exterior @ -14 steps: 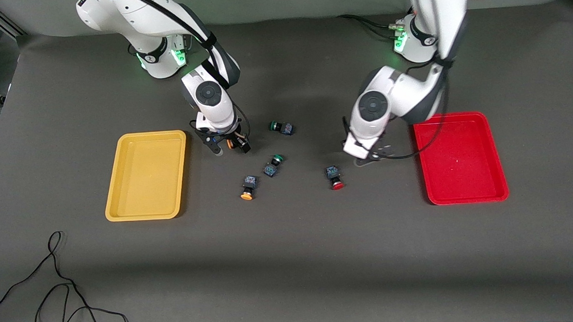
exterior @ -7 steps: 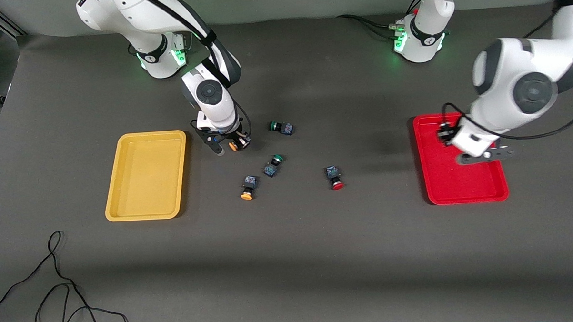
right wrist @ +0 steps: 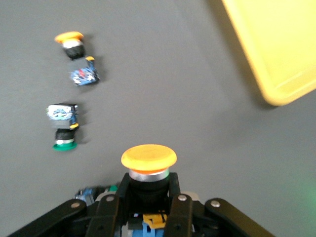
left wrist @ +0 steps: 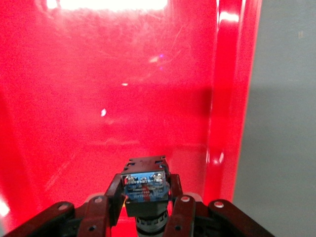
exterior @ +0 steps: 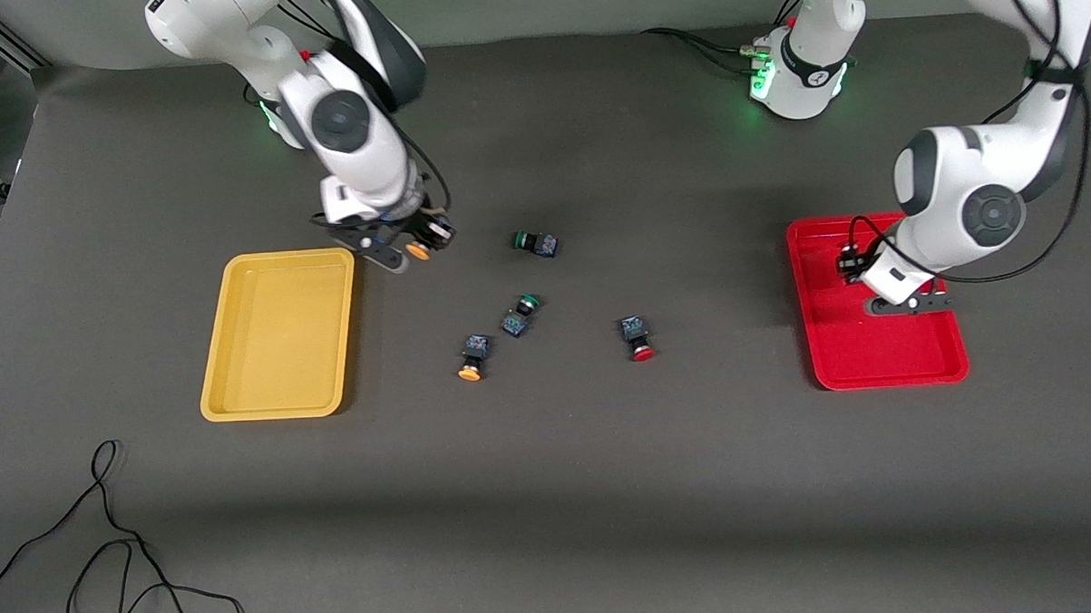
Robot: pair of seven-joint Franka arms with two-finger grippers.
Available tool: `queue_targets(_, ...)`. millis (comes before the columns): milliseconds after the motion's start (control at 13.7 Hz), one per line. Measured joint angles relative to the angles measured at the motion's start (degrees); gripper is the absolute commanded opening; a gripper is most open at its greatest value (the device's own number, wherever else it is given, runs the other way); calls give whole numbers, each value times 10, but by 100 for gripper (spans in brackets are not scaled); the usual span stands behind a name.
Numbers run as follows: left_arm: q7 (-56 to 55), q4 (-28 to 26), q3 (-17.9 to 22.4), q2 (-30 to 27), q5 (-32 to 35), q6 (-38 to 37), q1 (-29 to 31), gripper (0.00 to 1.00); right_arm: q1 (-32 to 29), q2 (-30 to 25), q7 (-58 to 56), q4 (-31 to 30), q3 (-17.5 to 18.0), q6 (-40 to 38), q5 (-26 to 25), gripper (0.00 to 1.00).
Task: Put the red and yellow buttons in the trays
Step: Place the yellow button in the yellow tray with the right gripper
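Trays first, since you are reading from largest to smallest: the yellow tray [exterior: 279,334] is lying toward the right arm's end of the table, just beside and below the right gripper [exterior: 405,251], and the red tray [exterior: 878,349] is lying directly beneath the left gripper [exterior: 904,301] at the left arm's end.

You are looking at the right gripper hanging over bare table beside the yellow tray's corner, its fingers [right wrist: 109,207] closed on a yellow-capped button [right wrist: 148,160], cap pointing away from the wrist. In the right wrist view the yellow tray's corner [right wrist: 276,59] is showing ahead of that grip.

You are seeing the left gripper positioned over the red tray's floor [left wrist: 98,98], its fingers [left wrist: 180,215] pinching the dark body of a button [left wrist: 145,182]; its cap is hidden from you, so the colour cannot be told.

Lying on the table between the two grippers, you are finding four loose switches: a second yellow-capped button [exterior: 471,356], closer to the right gripper; a red-capped button [exterior: 637,338], closer to the left gripper; and two green-capped switches [exterior: 534,243] [exterior: 519,315], apart from each other.
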Motion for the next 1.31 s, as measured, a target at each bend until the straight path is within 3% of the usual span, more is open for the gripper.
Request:
queue_targets(219,0,-38,-2,29,0,78,0,0,-2,-9,-206,65,-108,-90,-1,14)
queue_targets(292,0,-39,-3,28,0,78,0,11,-3,-9,-285,69,-155,-94,-2,14)
queue_targets(365,0,-39,-4,29,0,79,0,99,-4,-7,-360,68,-204,-94,-2,14)
queue_targets(583,0,-34,-8,28,0,76,0,100,-7,11,-550,57,-336,-73,-3,14)
queue_targets(729,-3,13,-21,21,-1,12,-3,100,-12,38,-625,12,-388,11,-2,14)
queue_targets(948,-25,168,-32,10,-4,-160,-35,100,-14,116,-658,-56,-391,141,35,14)
queue_targets(1240,-130,333,-35,42,-7,-253,-124,100,-18,250,-850,-57,-390,185,243,16)
queue_targets(1312,-168,366,-36,66,-7,-254,-150,100,-19,272,-876,-52,-390,188,267,48)
